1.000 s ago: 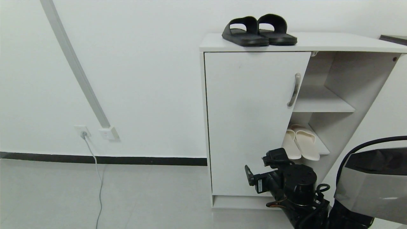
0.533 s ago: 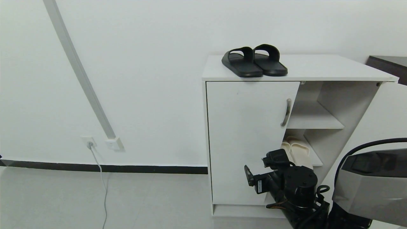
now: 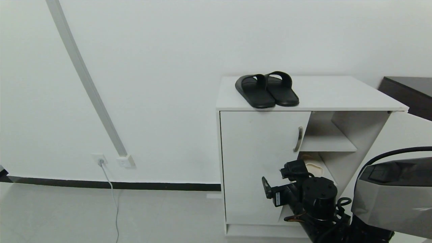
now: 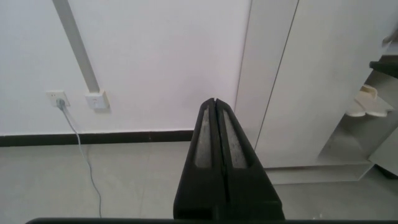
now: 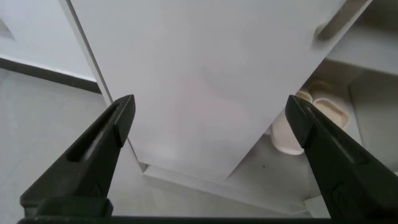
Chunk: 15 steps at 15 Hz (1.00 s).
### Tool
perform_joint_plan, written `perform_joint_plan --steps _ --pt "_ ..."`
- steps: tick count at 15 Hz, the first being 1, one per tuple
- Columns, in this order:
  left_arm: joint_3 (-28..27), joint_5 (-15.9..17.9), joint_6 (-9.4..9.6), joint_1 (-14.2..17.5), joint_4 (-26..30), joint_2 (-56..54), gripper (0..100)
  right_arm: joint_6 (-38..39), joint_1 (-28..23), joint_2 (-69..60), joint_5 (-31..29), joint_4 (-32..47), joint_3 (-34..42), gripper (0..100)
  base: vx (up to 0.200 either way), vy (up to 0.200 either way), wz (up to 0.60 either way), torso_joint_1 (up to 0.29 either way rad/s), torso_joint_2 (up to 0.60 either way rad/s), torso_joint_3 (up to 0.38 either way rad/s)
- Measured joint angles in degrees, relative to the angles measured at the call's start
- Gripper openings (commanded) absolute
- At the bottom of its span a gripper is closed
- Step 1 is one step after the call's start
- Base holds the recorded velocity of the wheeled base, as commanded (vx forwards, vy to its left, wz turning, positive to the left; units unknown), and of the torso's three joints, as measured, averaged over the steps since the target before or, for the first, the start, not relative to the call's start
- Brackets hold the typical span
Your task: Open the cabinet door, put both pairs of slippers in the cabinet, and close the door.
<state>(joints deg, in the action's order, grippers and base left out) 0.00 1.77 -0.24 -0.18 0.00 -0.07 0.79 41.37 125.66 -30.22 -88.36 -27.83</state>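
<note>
1 white, flat-panelled cabinet stands against the wall. Its left door is closed and carries 1 curved metal handle. Its right door stands open on 2 smooth shelves. 1 pair of matt black slippers, open-toed, lies side by side on the cabinet top at its front edge. 1 pair of rounded cream slippers sits on the lower shelf inside. The left gripper has 2 grey textured pads pressed together, holding nothing. The right gripper has 2 tapered black fingers spread wide, facing the closed door.
</note>
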Motion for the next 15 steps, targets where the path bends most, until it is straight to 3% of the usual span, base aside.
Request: perform_joint_plan --steps 15 --pt "0.00 0.00 0.00 0.00 0.00 0.00 0 -0.06 -0.30 0.09 0.00 -0.02 -0.20 100 0.000 0.000 0.00 0.231 -0.55 -0.319"
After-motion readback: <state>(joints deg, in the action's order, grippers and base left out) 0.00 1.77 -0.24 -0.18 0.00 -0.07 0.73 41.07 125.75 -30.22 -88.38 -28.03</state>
